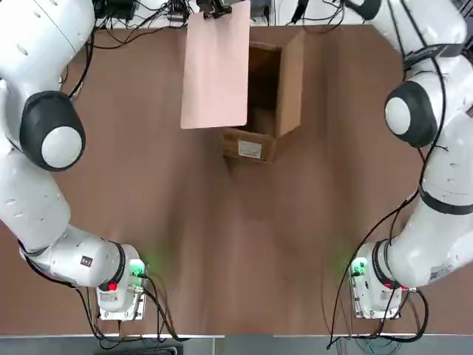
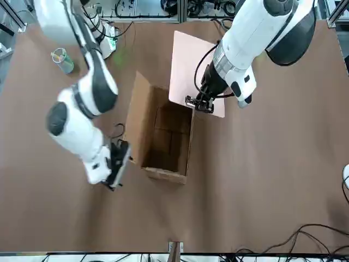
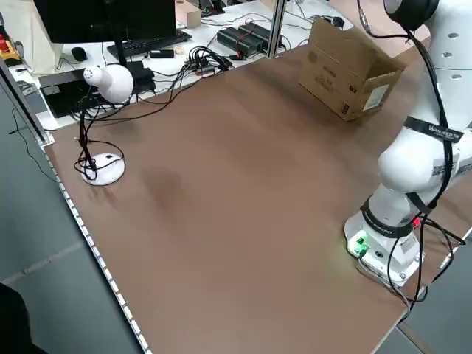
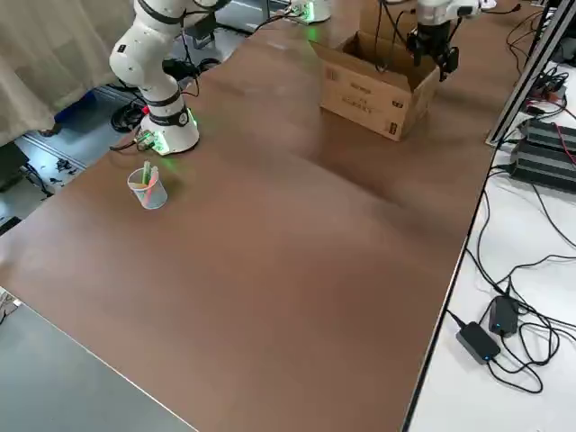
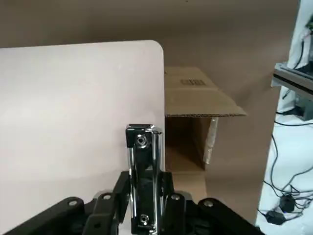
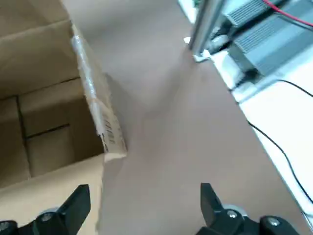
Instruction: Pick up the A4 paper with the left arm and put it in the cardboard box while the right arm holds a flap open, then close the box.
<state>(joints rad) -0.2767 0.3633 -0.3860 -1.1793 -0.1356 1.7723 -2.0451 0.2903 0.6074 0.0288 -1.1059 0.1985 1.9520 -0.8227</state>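
Note:
The A4 paper [image 1: 216,66] is a pinkish sheet held in the air over the left part of the cardboard box [image 1: 275,111]. My left gripper [image 2: 199,102] is shut on the silver clip [image 5: 143,181] at the sheet's far short edge. The box [image 2: 163,136] stands open, with one tall flap [image 1: 292,74] raised on its right side. Just outside that flap, by the box's far corner, my right gripper [image 2: 116,164] is open. In the right wrist view its fingers [image 6: 73,205] stand wide apart with nothing between them, and the flap's edge [image 6: 100,127] lies just ahead.
A clear cup [image 2: 62,60] with pens stands on the table by the right arm's base. A white device on a round stand [image 3: 103,166] with cables sits at the table's left edge. Cables and power bricks [image 4: 490,328] lie beyond the far edge.

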